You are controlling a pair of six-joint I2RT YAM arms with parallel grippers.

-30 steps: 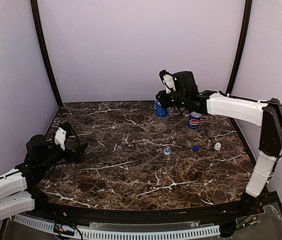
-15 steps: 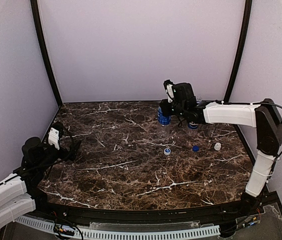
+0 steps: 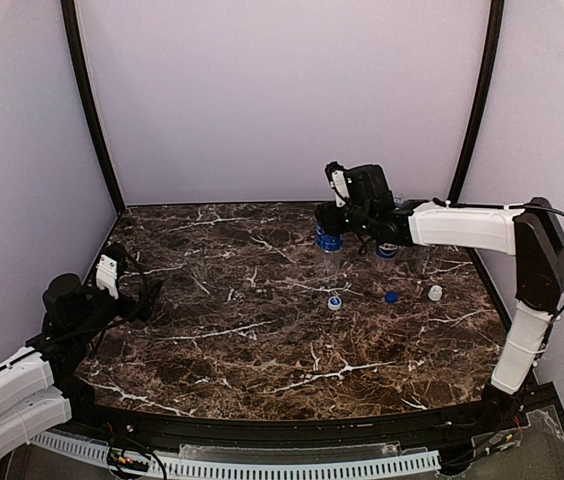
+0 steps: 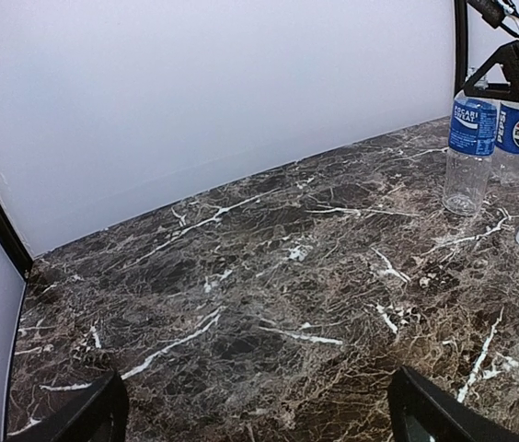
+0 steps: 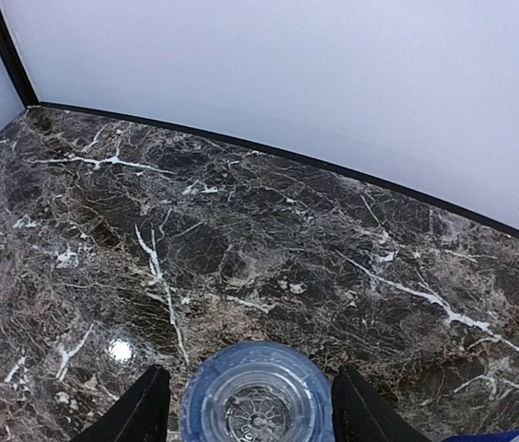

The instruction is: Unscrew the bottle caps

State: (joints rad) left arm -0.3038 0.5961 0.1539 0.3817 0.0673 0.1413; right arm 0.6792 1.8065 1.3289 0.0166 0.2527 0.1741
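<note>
My right gripper (image 3: 331, 220) hangs open over the blue-labelled water bottle (image 3: 328, 242), which stands upright and capless at the back of the table. From the right wrist view its open mouth (image 5: 258, 407) sits between my two fingers (image 5: 142, 411), with a gap on each side. The Pepsi bottle (image 3: 388, 248) stands just to its right, and both bottles also show in the left wrist view (image 4: 470, 152). Three caps lie loose in front: pale blue-white (image 3: 334, 302), dark blue (image 3: 390, 296), white (image 3: 435, 293). My left gripper (image 3: 140, 296) rests open and empty at the far left.
The dark marble table (image 3: 262, 340) is boxed in by pale walls at the back and sides, with black corner posts (image 3: 90, 110). A faint clear bottle (image 3: 428, 255) stands right of the Pepsi bottle. My right arm (image 3: 462, 228) spans the back right.
My right gripper lowered the water bottle a little, set it down and opened its jaws off it. My left arm drew back toward the left edge.
</note>
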